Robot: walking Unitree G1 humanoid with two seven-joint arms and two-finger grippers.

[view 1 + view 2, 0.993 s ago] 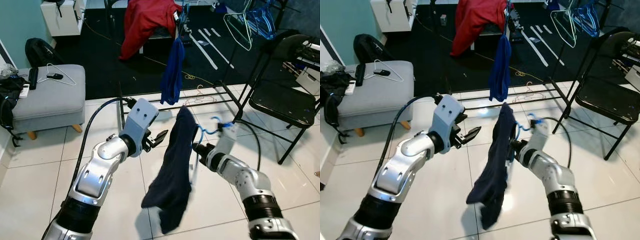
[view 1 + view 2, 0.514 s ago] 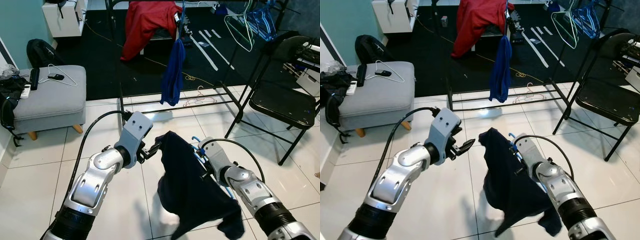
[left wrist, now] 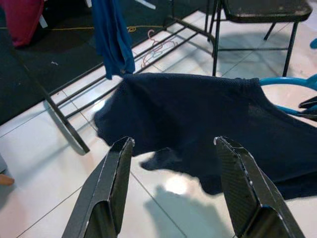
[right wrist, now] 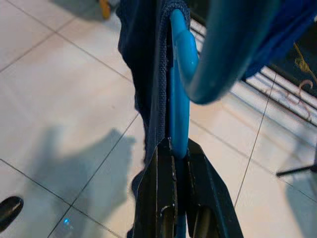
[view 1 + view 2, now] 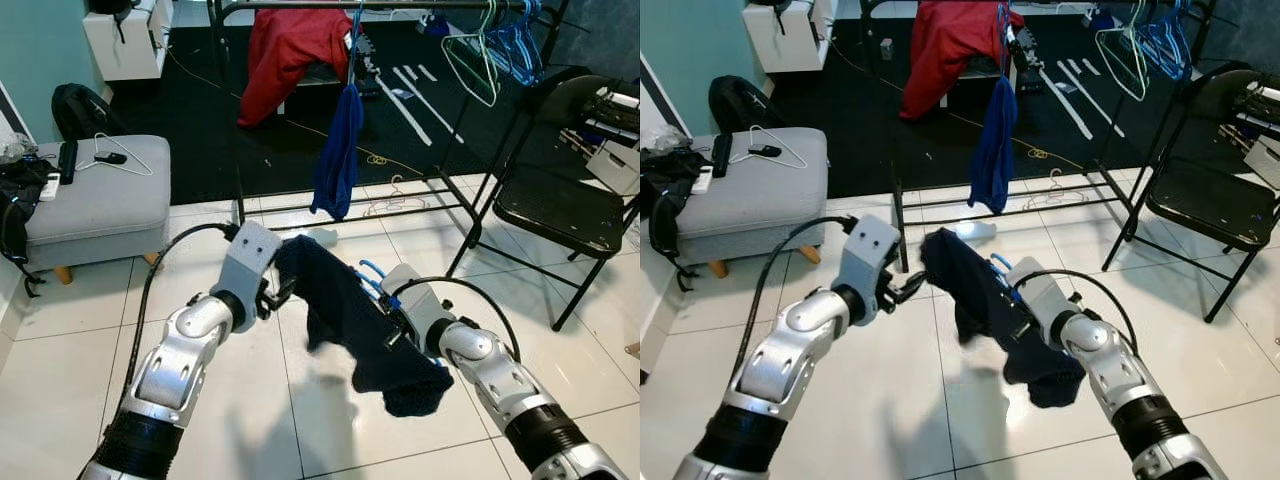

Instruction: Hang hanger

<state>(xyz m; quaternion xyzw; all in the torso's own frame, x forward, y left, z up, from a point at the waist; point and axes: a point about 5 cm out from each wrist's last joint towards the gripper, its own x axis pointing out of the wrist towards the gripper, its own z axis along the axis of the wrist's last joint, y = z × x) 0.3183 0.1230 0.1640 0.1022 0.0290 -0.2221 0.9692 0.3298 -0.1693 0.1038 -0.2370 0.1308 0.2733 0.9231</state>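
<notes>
Now flatter vs 1s ago: dark garment [image 5: 355,310] | R gripper [image 4: 174,148] jaws clamp blue hanger [image 4: 179,114] | L gripper [image 3: 171,186] jaws wide

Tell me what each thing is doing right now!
blue hanger: clamped in the right tool, carrying the garment.
dark navy garment: draped on the hanger, held above the floor.
left tool: open, facing the garment.
blue cloth: hanging from the rack.
folding chair: unfolded.
</notes>
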